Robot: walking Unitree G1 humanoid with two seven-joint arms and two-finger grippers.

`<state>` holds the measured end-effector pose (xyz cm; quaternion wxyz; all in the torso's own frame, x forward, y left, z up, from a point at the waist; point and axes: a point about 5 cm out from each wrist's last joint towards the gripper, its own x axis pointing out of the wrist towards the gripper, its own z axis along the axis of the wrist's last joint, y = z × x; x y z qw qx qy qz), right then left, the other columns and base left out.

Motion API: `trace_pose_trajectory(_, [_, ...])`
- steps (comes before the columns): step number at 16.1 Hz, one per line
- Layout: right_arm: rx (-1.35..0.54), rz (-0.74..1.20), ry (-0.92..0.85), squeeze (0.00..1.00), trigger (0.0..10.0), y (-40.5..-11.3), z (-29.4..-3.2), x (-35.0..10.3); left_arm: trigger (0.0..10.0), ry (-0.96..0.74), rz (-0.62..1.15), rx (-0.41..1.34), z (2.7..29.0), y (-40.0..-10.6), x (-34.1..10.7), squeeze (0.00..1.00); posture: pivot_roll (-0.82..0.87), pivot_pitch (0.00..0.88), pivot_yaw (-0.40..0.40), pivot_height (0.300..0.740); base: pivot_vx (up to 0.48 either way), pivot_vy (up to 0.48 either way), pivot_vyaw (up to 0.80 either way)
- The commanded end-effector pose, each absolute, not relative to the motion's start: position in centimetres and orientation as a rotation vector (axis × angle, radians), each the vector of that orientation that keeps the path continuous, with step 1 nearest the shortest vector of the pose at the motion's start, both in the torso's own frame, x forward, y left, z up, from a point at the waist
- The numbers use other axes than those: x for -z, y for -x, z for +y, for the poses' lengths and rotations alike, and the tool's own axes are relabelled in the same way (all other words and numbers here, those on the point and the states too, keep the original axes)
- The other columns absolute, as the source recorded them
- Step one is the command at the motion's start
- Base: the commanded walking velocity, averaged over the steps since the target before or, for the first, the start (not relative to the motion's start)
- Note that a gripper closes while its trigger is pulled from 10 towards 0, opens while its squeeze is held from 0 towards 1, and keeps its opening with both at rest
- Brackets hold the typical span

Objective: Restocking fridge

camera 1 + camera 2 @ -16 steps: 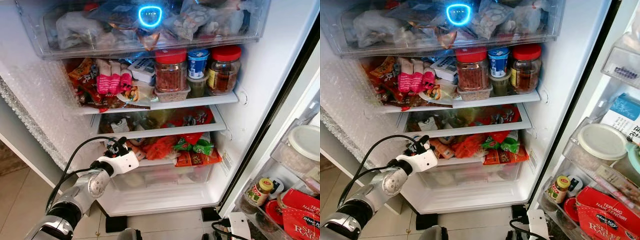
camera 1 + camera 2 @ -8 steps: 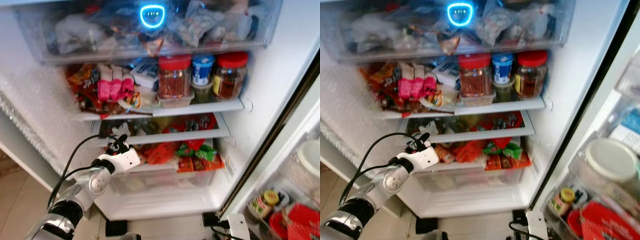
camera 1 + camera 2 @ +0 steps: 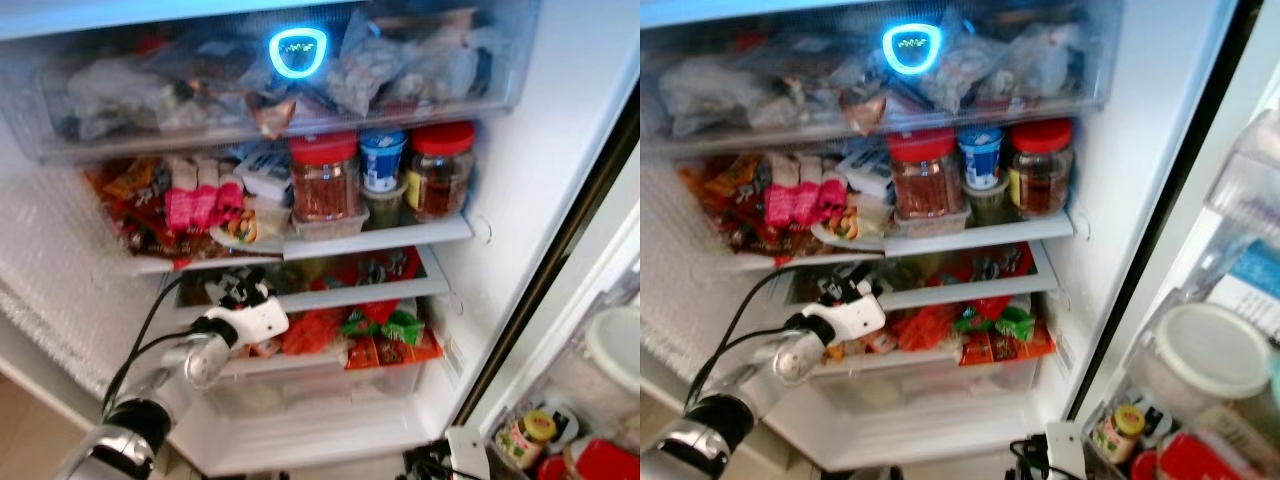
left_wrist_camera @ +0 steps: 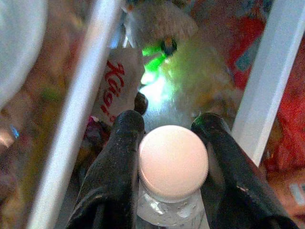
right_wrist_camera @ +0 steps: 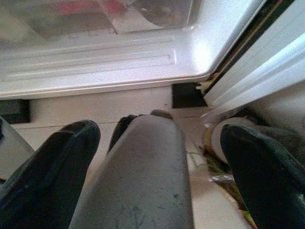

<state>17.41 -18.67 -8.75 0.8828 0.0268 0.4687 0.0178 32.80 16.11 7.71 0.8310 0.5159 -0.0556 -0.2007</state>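
Observation:
My left gripper (image 3: pixel 240 292) reaches into the fridge at the left end of the middle shelf (image 3: pixel 360 296). In the left wrist view, its two black fingers (image 4: pixel 119 162) are shut on the neck of a clear bottle with a white cap (image 4: pixel 173 162). Just beyond the cap lie snack packets, one white with red lettering (image 4: pixel 116 86). My right gripper (image 5: pixel 159 138) hangs open low by the fridge's bottom edge, above the floor.
The fridge is packed. A clear drawer (image 3: pixel 280 95) of bags sits on top, under a glowing blue ring (image 3: pixel 297 50). Below stand red-lidded jars (image 3: pixel 323 175) and a blue-lidded tub (image 3: pixel 383 160). Red and green packets (image 3: pixel 385 330) fill the lower shelf. The door rack (image 3: pixel 600 380) stands at the right.
The camera has shifted and the picture is blurred. Relative to the shelves, my left gripper with the bottle has risen from the lower shelf's front to the middle shelf's opening.

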Motion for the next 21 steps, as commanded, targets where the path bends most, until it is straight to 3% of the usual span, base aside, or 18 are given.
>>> trace_pose_trajectory(1, [-0.018, 0.985, -0.034, 0.00, 10.0, -17.3, -19.5, 8.7, 10.0, -1.142, -0.033, 0.465, 17.5, -31.9, -6.1, 0.00, -0.06, 0.000, 0.028, 0.637, 0.000, 0.000, 0.00])
trace_pose_trajectory(10, [-0.013, 0.993, -0.036, 0.00, 10.0, -16.4, -20.1, 9.0, 10.0, -1.460, 0.009, 0.431, 19.0, -32.8, -5.2, 0.00, -0.10, 0.051, 0.001, 0.637, 0.000, 0.000, 0.00])
trace_pose_trajectory(13, [-0.015, 0.997, -0.030, 0.00, 10.0, -16.0, -20.4, 9.1, 10.0, -1.439, 0.014, 0.338, 19.5, -33.6, -6.1, 0.00, -0.10, 0.066, -0.012, 0.637, 0.000, 0.000, 0.00])
trace_pose_trajectory(15, [-0.011, 0.992, -0.020, 0.00, 10.0, -15.6, -20.7, 9.1, 10.0, -1.420, -0.090, 0.252, 19.2, -34.5, -7.7, 0.00, -0.11, 0.085, -0.025, 0.637, 0.000, 0.000, 0.00])
trace_pose_trajectory(20, [-0.014, 0.996, -0.020, 0.00, 10.0, -15.3, -20.9, 9.2, 10.0, -1.396, -0.128, 0.232, 18.4, -34.9, -8.2, 0.00, -0.13, 0.115, -0.033, 0.637, 0.000, 0.000, 0.00])
trace_pose_trajectory(21, [-0.015, 0.996, -0.019, 0.00, 10.0, -15.2, -21.0, 9.2, 10.0, -1.390, -0.114, 0.217, 18.7, -34.9, -8.2, 0.61, -0.14, 0.120, -0.037, 0.637, 0.000, 0.000, 0.00])
